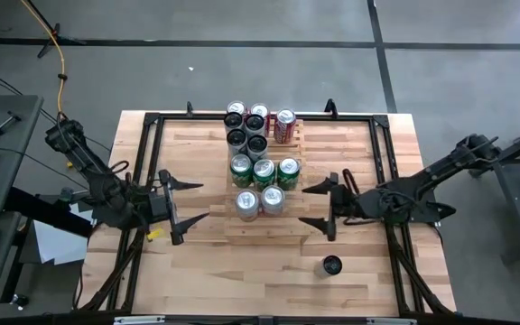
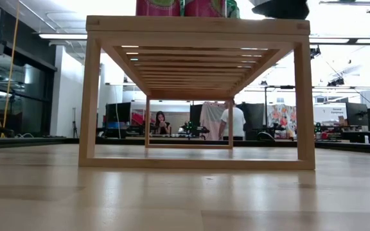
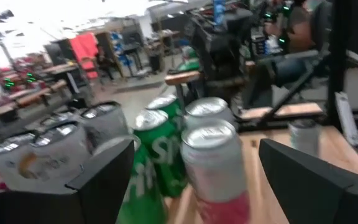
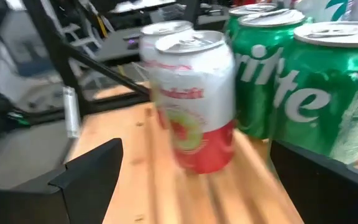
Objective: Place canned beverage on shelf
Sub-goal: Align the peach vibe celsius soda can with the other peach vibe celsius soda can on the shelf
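Tabletop (image 1: 197, 271), shelf (image 2: 198, 29) cans (image 1: 258, 171) cropped in low view, labels blurred

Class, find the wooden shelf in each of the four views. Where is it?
High view: shelf at table centre.
Low view: fills the middle, seen side-on.
Left wrist view: beneath the cans.
Right wrist view: slats beneath the cans.
Shared landmark: green cans standing on it.

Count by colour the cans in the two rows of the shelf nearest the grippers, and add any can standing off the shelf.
Green cans: 3
White-and-red cans: 2
Dark can off the shelf, on the table: 1
Total: 6
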`<state>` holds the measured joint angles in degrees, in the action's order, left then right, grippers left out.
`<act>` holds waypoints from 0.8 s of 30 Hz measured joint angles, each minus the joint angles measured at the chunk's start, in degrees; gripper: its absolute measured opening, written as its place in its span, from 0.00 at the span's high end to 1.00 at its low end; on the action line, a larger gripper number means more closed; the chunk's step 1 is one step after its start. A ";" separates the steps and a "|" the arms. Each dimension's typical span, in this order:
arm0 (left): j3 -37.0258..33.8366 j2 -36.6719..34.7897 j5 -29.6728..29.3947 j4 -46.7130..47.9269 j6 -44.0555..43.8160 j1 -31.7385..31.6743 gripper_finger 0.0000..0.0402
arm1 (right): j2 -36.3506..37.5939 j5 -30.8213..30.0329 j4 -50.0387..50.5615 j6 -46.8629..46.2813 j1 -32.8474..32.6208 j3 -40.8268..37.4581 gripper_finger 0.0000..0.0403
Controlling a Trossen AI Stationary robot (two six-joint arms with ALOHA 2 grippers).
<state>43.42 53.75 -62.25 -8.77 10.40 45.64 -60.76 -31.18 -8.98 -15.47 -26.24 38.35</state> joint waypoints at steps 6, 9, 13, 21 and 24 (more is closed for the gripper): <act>0.00 -0.19 0.14 8.22 -5.58 3.27 0.17 | 3.47 -1.60 4.07 -7.14 -5.92 0.00 0.02; -2.00 -0.46 -0.88 9.28 -6.99 4.30 0.17 | 3.45 -5.69 7.83 -9.37 -8.75 1.13 0.02; -7.95 -2.90 -4.86 9.06 -8.78 5.17 0.17 | 1.61 -11.84 18.48 -13.43 -11.34 6.87 0.02; -16.59 -16.93 2.23 8.81 -14.25 4.73 0.16 | -6.09 -5.03 41.61 -28.93 -12.18 22.34 0.02; -19.40 -21.10 9.82 8.93 -17.16 3.75 0.17 | -11.29 0.79 50.03 -36.43 -12.20 28.37 0.02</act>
<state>24.02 32.65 -52.42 0.16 -6.75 49.38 -72.05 -30.39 41.05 -51.90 -38.44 66.72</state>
